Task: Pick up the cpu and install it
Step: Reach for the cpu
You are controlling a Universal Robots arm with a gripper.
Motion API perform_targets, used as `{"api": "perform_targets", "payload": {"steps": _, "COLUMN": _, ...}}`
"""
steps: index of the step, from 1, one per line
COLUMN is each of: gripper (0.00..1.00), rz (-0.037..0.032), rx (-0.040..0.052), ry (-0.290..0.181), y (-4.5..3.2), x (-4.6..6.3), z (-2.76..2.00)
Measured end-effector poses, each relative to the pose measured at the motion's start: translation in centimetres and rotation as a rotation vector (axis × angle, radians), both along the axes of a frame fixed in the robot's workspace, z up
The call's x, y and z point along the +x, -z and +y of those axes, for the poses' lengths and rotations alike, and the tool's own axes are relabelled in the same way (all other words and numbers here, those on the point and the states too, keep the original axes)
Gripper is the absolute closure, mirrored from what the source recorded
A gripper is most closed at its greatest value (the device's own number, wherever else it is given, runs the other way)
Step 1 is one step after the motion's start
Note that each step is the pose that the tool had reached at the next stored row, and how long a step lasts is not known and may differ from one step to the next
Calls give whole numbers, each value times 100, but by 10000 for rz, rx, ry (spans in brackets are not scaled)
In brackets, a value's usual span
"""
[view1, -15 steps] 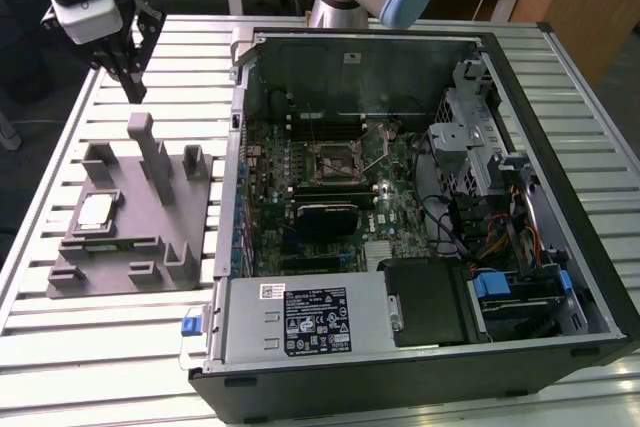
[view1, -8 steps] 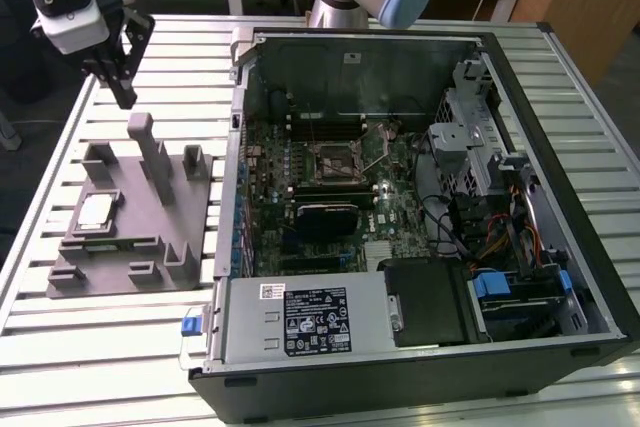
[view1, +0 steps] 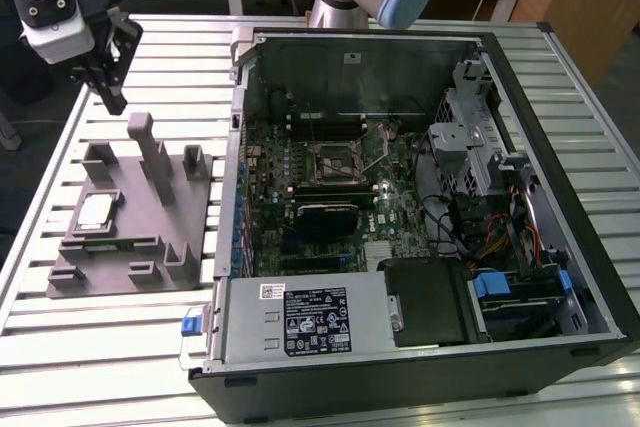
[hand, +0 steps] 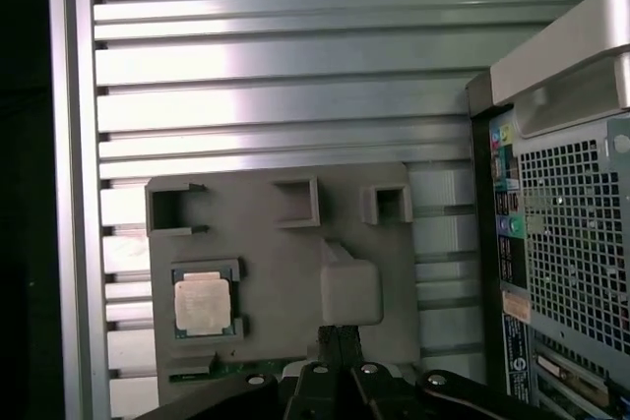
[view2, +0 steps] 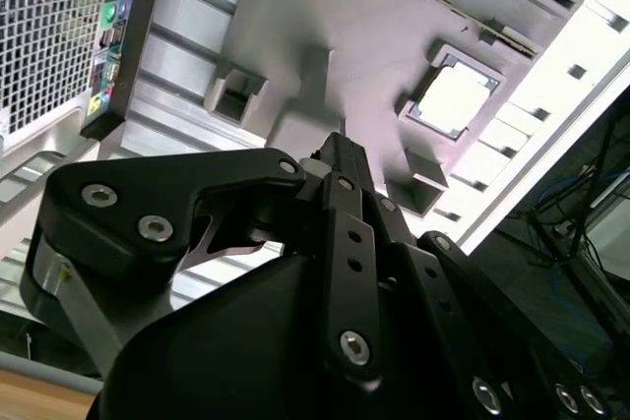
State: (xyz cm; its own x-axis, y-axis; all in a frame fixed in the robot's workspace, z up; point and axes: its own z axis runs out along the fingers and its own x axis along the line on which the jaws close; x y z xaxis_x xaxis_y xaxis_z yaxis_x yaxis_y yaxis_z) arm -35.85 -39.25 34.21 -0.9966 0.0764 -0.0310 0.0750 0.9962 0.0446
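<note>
Pincer [view1: 115, 102] closed, empty, above fixture [view1: 130, 219]; cpu [view1: 95, 212] seated in fixture pocket, at 9 o'clock of case [view1: 400, 389] in exterior view. I judge clean pick needs jaws spread, squared on chip edges.

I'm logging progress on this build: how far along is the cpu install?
Nothing looks done yet. The cpu lies in its recess on the grey fixture, untouched. In hand: nothing; the tool hangs shut and empty above the fixture, apart from the chip. Left: both the pickup and the seating, since the motherboard socket inside the open computer case looks unfilled.
</note>
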Motion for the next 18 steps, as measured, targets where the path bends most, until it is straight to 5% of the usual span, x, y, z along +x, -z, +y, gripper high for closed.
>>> {"api": "perform_targets", "payload": {"steps": 18, "gripper": 89, "rz": 0, "rx": -1, "ry": 0, "y": 220, "x": -278, "z": 11}}
